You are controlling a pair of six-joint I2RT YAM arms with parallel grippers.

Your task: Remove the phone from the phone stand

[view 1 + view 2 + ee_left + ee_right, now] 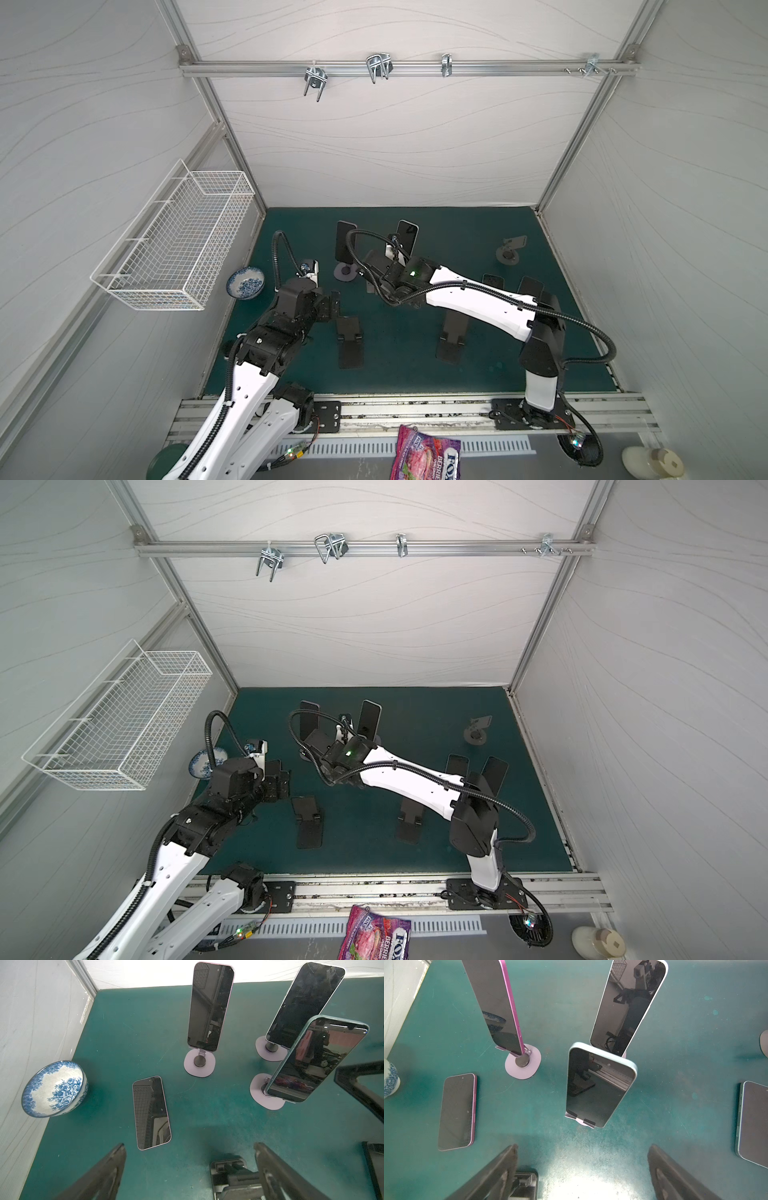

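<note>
Black right gripper point(582, 1147) extended fwd, fingers wide, empty, facing pale-blue phone point(600, 1084) on lilac round-base stand point(581, 1121); left gripper point(190, 1145) hovers, likewise wide, empty.

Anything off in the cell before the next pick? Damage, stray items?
Two things. The white-edged phone on its lilac stand seems to have hairline cracks near its top edge in the left wrist view. A purple berry snack bag lies just in front of the base rail, outside the workspace.
</note>
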